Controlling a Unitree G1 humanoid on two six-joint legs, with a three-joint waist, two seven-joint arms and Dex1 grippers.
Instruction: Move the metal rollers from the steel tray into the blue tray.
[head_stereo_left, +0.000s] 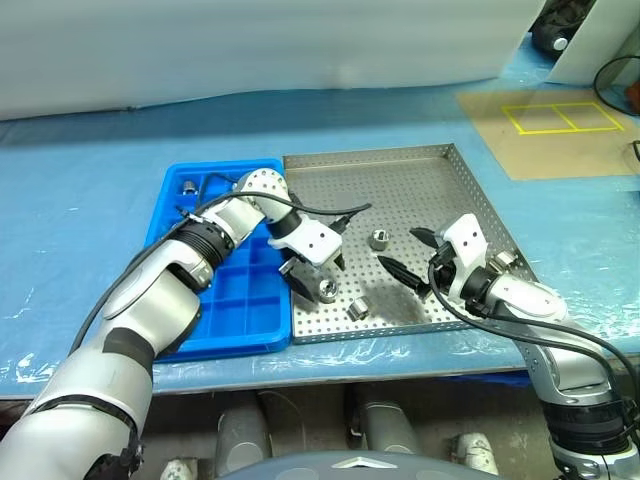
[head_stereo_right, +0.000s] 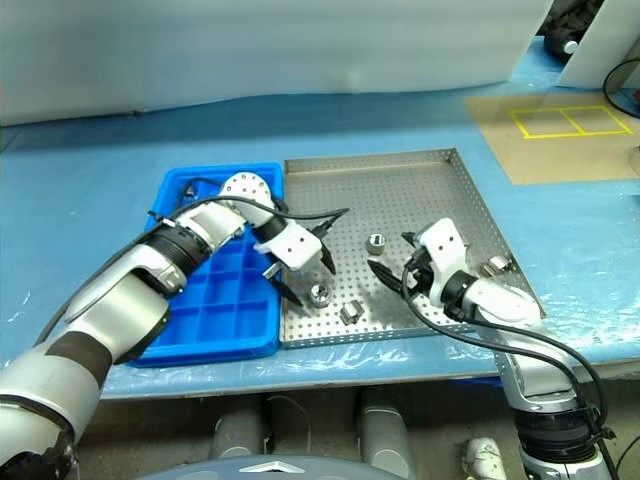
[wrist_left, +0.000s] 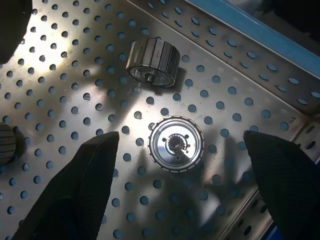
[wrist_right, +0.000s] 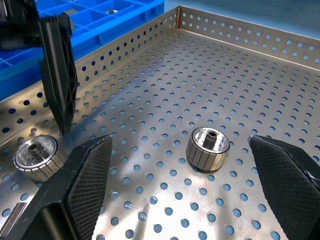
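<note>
Left wrist view: the left gripper (wrist_left: 176, 145) is hanging open astride a roller (wrist_left: 176, 145) standing on end near the steel tray (head_stereo_left: 430, 180) edge beside the blue tray (head_stereo_left: 245, 315). This looks like the pick step; next it needs lowering and closing. The right gripper (wrist_right: 180, 150) is waiting open near another roller (wrist_right: 208, 148).

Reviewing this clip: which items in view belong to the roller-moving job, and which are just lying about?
Job items:
- metal rollers
- steel tray
- blue tray
- left end effector, open
- right end effector, open

Lying about:
- brown board with yellow tape
- blue table cover
</note>
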